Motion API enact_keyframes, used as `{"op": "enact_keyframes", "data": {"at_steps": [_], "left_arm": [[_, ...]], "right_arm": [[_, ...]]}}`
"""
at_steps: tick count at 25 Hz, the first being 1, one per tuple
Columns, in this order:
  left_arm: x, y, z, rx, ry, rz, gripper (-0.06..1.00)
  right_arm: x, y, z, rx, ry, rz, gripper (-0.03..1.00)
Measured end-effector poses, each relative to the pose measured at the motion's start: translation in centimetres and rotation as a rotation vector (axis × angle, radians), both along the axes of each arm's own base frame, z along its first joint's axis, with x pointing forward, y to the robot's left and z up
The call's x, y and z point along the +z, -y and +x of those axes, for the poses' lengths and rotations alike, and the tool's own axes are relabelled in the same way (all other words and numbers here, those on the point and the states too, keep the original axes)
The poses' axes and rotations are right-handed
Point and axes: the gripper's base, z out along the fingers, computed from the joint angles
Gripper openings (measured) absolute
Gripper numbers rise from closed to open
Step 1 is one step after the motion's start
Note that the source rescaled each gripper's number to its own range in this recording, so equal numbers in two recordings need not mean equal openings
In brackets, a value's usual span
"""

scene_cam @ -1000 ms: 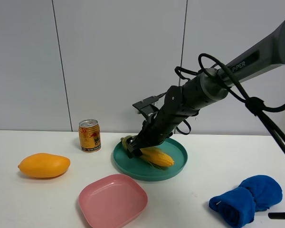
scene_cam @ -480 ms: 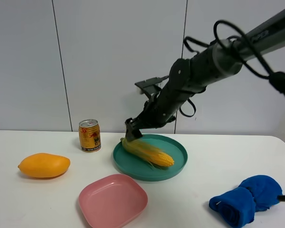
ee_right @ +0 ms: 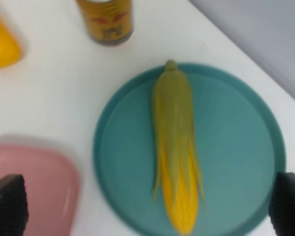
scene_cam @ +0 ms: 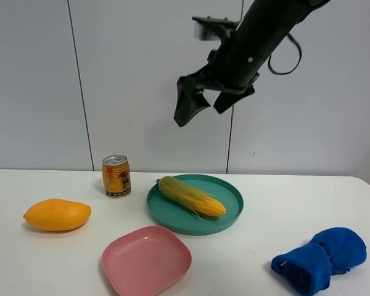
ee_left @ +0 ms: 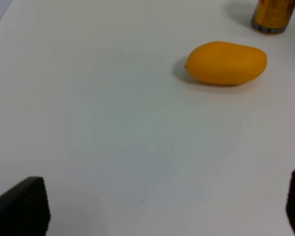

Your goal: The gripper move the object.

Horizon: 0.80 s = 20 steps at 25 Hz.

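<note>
Bright, even, diffuse light fills every view. From the high camera the table (scene_cam: 283, 203) is crisp, with only faint, soft shadows hugging the corn (scene_cam: 191, 196), can (scene_cam: 116, 176) and mango (scene_cam: 57, 214). The right gripper (scene_cam: 199, 116) is slightly smeared at its edges. The right wrist picture is blurred throughout, and the corn between the fingers (ee_right: 7, 206) is soft-outlined. The left wrist picture is soft too. The left gripper (ee_left: 158, 205) shows only black, featureless, unfocused fingertips, and the mango ahead of them throws a pale shadow.
</note>
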Motion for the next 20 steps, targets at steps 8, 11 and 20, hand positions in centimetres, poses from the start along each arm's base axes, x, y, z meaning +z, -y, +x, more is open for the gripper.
{"op": "enact_keyframes", "data": {"at_steps": [8,11,20], "left_arm": [[0.0,0.0,0.0,0.000,0.000,0.000,1.00],[0.0,0.0,0.0,0.000,0.000,0.000,1.00],[0.0,0.0,0.0,0.000,0.000,0.000,1.00]], "right_arm": [[5.8,2.3,-5.1,0.007,-0.074,0.016,1.00],[7.3,2.7,-6.8,-0.004,-0.112,0.044,1.00],[11.5,3.8,-12.3,0.036,-0.099,0.062,1.00]]}}
